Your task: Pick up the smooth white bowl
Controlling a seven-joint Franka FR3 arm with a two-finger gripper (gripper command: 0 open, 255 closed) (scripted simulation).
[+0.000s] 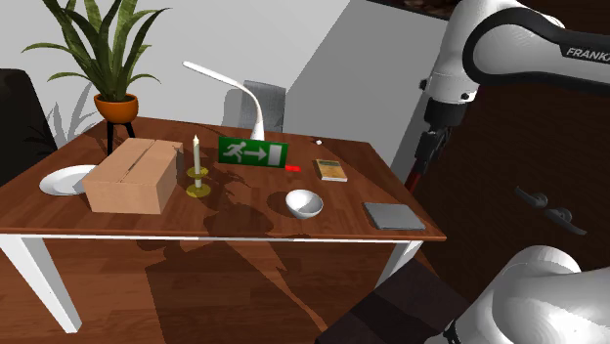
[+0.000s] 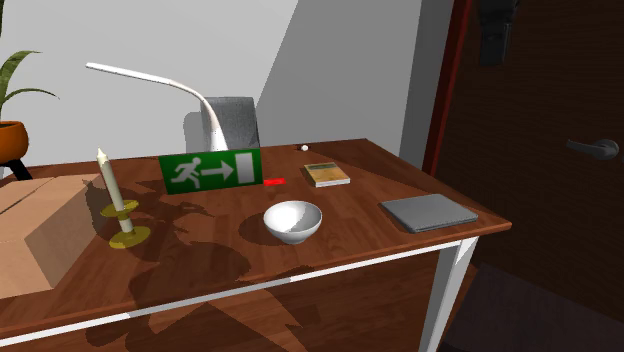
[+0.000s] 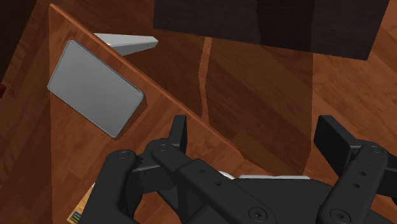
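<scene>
We find the gripper (image 3: 254,135) spread apart; the white bowl (image 1: 304,203) rests at 3 o'clock from the candle (image 1: 196,167).

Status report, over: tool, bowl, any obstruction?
Tool open, empty, above the table edge near the grey pad. White bowl upright, untouched. Green sign and candle stand apart from it.

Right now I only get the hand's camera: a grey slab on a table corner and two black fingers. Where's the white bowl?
Observer: The bowl sits upright on the table, to the shoulder view's left of the grey slab and apart from it.
Visitor: Anything inside it?
Observer: It looks empty in the second exterior view.
Visitor: What's around it?
Observer: A green exit sign stands behind it, farther from the table's near edge.
</scene>
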